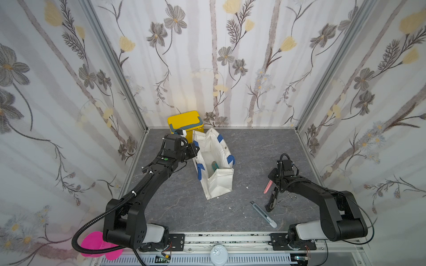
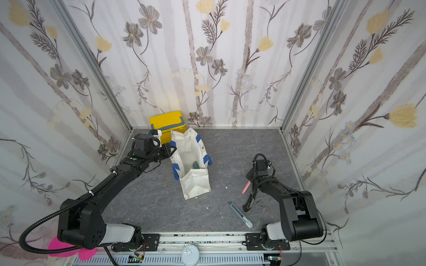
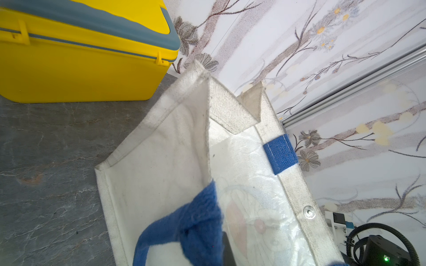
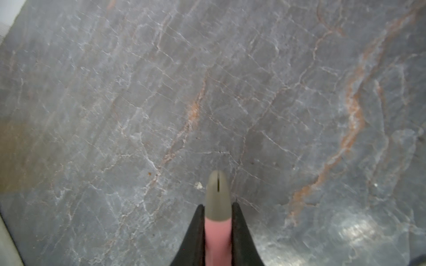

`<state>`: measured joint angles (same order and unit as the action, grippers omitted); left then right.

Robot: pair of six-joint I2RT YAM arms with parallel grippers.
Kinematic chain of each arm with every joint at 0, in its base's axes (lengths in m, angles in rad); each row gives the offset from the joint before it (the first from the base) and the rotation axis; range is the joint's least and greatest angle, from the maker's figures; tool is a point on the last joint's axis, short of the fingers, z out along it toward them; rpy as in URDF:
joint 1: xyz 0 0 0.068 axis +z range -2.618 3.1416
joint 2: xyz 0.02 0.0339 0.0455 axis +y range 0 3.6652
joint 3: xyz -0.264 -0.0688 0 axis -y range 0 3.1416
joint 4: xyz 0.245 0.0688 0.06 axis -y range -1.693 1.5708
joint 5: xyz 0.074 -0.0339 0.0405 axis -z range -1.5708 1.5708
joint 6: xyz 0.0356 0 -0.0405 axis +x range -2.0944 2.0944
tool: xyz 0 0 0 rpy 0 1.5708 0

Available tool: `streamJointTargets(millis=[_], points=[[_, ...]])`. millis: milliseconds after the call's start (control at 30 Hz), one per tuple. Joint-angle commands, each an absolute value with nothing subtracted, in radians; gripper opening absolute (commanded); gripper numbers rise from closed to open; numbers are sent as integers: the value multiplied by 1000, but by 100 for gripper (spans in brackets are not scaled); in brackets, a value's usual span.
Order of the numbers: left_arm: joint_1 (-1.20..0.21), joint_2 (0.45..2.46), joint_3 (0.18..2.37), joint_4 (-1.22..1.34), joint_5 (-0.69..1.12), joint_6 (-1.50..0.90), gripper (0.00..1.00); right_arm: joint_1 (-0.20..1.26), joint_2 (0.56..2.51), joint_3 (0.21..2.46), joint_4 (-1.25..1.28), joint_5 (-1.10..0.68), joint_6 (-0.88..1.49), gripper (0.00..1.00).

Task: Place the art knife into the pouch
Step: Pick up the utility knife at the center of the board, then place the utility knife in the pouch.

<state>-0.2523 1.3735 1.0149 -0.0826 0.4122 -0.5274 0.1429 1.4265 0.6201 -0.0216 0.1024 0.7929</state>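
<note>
So the right gripper [image 4: 217, 205] was clamped on the pink art knife [image 1: 268, 187]. A black finger pressed against each side of the handle, and the grey tip poked out past them over the table [image 4: 92, 92]. Couldn't tell if it was actually off the surface or just pinched in place. Seen from the top, that grip sat around 3 o'clock of the table's middle. The pouch [image 1: 219, 182] was well apart from it, off at roughly 9 to 10 o'clock, standing up with its mouth open. The left gripper [image 1: 195, 148] was closed on the pouch's blue handle [image 3: 184, 230] at the bag's 9 o'clock side, apparently keeping the mouth spread. A black cutter [image 1: 272, 199] and a grey cutter [image 1: 262, 214] lay around 6 o'clock of the right gripper, and a yellow box [image 1: 185, 122] sat at 11 o'clock of the pouch. My read: grab done, bag ready, carry and drop left to do.
</note>
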Motion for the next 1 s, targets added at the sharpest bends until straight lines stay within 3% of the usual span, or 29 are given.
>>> streamJointTargets(millis=[0, 333, 567, 967], points=[[-252, 1377, 1022, -50, 425, -540, 0, 144, 1433, 665, -24, 101, 773, 0], [-251, 1379, 1022, -49, 424, -540, 0, 169, 1325, 718, -79, 82, 745, 0], [-252, 1373, 1021, -48, 429, -544, 0, 316, 1246, 868, -168, 187, 717, 0], [-252, 1366, 1009, -43, 426, -542, 0, 517, 1277, 1230, -261, 307, 639, 0]])
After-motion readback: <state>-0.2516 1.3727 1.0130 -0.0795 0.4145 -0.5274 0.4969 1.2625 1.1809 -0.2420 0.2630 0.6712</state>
